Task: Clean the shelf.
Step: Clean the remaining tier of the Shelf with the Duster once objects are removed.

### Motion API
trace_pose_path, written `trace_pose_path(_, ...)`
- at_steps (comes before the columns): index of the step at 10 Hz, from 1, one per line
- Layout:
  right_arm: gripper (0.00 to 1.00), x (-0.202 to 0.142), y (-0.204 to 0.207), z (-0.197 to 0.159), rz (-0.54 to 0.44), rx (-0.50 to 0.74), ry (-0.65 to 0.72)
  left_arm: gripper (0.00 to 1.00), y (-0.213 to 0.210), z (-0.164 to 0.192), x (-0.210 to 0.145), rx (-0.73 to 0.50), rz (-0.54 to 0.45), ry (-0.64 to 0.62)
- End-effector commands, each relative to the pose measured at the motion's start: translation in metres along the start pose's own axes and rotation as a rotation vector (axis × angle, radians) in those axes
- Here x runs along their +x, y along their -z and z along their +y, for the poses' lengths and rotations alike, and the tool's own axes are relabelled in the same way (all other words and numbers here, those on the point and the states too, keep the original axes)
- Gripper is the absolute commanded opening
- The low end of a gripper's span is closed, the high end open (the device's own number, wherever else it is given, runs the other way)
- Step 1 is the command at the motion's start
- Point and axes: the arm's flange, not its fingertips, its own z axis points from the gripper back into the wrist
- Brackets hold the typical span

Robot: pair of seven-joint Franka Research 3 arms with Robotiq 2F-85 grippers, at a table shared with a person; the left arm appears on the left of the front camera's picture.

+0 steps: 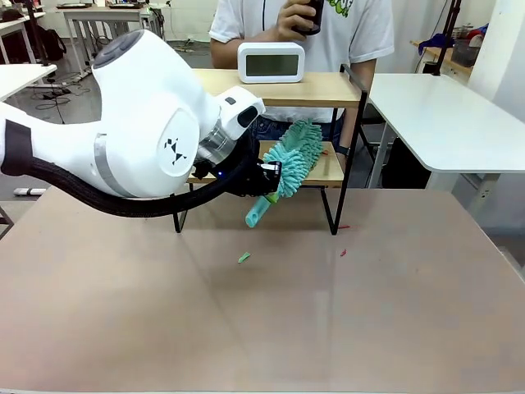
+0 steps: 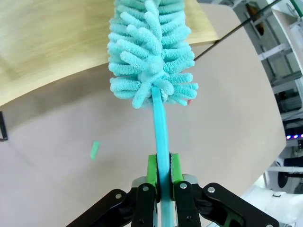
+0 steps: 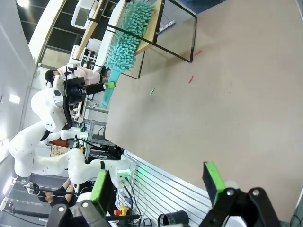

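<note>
Green pads of the left gripper are clamped on the teal handle of a fluffy duster. Its head is seen at the front edge of the lower board of the shelf, which is stood at the far side of the table. A white clock is carried on the top board. The right gripper is held wide open over the table, nothing grasped.
</note>
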Motion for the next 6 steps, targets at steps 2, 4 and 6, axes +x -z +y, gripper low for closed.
trace_pose_path(2, 1.0, 0.003, 0.0, 0.002, -0.02, 0.017, -0.026, 0.12, -0.02, -0.01, -0.005, -0.075, 0.086, 0.146)
trace_pose_path(4, 1.0, 0.003, 0.0, 0.002, -0.02, 0.017, -0.026, 0.12, -0.045, -0.005, -0.016, -0.098, 0.103, 0.196)
trace_pose_path(6, 1.0, 0.003, 0.0, 0.002, -0.02, 0.017, -0.026, 0.12, -0.079, 0.01, -0.037, -0.043, 0.097, 0.208)
